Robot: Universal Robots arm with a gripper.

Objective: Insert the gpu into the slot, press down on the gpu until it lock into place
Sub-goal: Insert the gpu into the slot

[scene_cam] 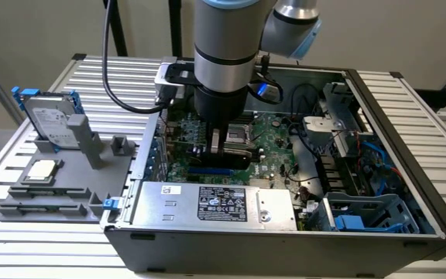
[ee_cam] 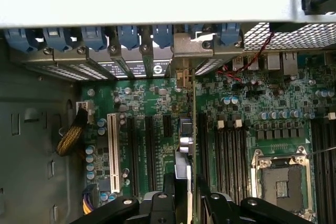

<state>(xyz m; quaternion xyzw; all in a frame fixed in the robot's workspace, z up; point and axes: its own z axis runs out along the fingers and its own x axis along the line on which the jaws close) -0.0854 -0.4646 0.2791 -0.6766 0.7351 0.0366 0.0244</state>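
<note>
- One robot arm reaches into one open computer case on a slatted metal bench.
- Its fingers stand part open, straddling one thin black card, upright on the green board.
- One blue slot below, mostly hidden.
- One silver box nearby.

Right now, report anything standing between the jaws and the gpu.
Nothing visible does: the gpu stands on edge right between the open jaws, over the motherboard.

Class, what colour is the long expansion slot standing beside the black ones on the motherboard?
White slot, clearest in the wrist view.
</note>
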